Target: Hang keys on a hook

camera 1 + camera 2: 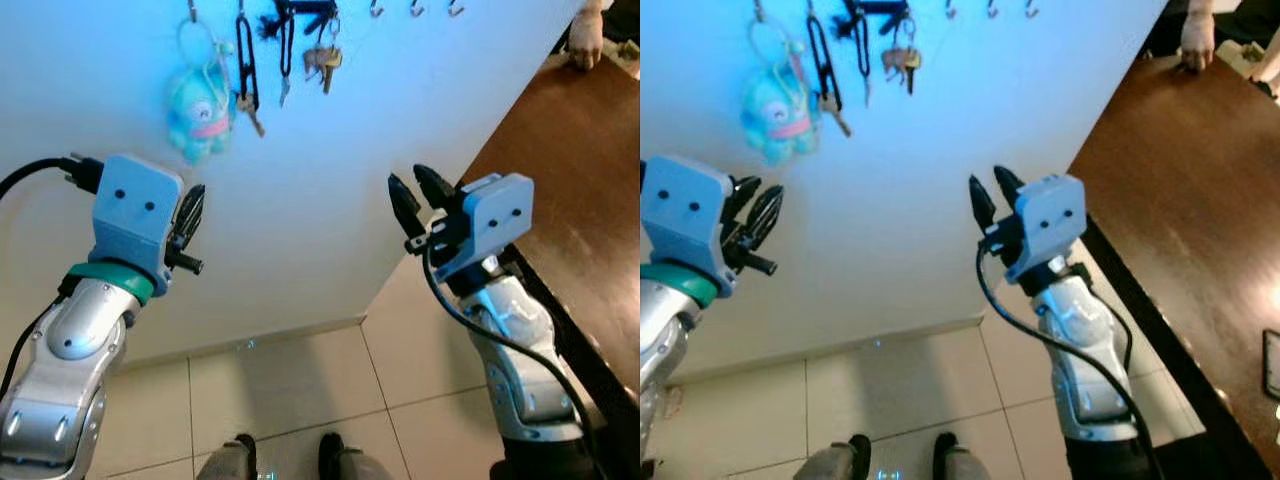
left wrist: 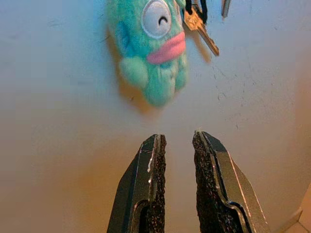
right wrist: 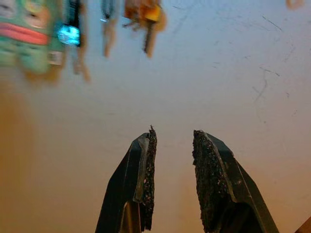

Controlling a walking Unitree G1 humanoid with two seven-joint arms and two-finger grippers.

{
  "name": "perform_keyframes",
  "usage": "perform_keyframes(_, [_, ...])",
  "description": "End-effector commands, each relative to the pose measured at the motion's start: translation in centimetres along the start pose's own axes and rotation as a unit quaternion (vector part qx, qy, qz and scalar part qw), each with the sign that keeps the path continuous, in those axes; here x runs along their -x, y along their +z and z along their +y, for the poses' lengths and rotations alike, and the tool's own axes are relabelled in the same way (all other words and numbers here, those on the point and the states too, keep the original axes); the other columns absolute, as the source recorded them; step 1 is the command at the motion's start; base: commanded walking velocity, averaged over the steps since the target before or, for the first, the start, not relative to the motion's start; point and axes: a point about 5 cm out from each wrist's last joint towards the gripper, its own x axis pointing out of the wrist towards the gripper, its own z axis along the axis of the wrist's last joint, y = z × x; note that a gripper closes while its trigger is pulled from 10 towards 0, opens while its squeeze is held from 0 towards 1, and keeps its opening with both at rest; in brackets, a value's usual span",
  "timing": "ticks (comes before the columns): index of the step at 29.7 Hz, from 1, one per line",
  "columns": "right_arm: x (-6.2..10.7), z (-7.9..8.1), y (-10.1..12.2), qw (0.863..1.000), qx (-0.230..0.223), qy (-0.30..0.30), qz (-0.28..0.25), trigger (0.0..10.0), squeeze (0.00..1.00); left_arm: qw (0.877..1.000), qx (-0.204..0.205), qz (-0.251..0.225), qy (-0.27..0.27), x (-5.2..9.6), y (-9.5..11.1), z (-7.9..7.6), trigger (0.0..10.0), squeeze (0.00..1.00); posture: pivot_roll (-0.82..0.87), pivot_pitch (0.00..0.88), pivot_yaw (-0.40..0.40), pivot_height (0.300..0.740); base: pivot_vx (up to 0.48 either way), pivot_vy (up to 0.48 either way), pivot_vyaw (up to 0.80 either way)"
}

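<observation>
Keys (image 1: 322,60) on wall hooks beside plush (image 1: 200,115), both pincers (image 1: 190,225) (image 1: 418,200) narrowly parted, empty.

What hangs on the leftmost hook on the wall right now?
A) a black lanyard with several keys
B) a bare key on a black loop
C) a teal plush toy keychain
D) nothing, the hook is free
C: the teal plush toy keychain hangs by its ring from the leftmost hook, just above the left gripper.

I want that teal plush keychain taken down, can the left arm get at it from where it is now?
Probably yes. The teal plush keychain hangs on the wall just above the left tool, whose fingers stand slightly apart and empty, with bare wall between them and nothing in the way.
</observation>
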Motion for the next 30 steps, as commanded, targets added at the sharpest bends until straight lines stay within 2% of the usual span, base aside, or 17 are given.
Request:
perform_keyframes(1, [0.06,-0.02,-0.25,1.0,-0.003,-0.004,0.003,10.0,0.0,1.0,-0.001,0.0,0.002,0.11,-0.03,0.08,10.0,0.0,0.09,0.082,0.006,0.74,-0.375,0.0,0.0])
perform_keyframes(20, [-0.08,0.02,-0.48,1.0,-0.017,-0.016,0.009,10.0,0.0,1.0,-0.005,-0.001,0.002,-0.11,0.02,0.31,10.0,0.0,0.09,0.089,0.012,0.74,-0.382,0.0,0.0])
perform_keyframes(23, [-0.15,-0.02,-0.6,0.999,-0.023,-0.019,0.013,10.0,0.0,1.0,-0.004,-0.002,0.004,-0.16,0.06,0.35,10.0,0.0,0.09,0.091,0.011,0.74,-0.36,0.0,-0.63])
perform_keyframes(26, [-0.29,-0.14,-0.73,0.999,-0.03,-0.023,0.015,10.0,0.0,1.0,0.019,-0.001,0.005,-0.28,0.17,0.23,10.0,0.0,0.1,0.089,0.009,0.74,0.0,0.0,-0.8])
perform_keyframes(30, [-0.37,-0.16,-0.7,0.999,-0.033,-0.024,0.014,10.0,0.0,0.999,0.031,-0.003,0.008,-0.38,0.31,0.23,10.0,0.0,0.1,0.087,0.008,0.74,0.0,0.0,-0.8])
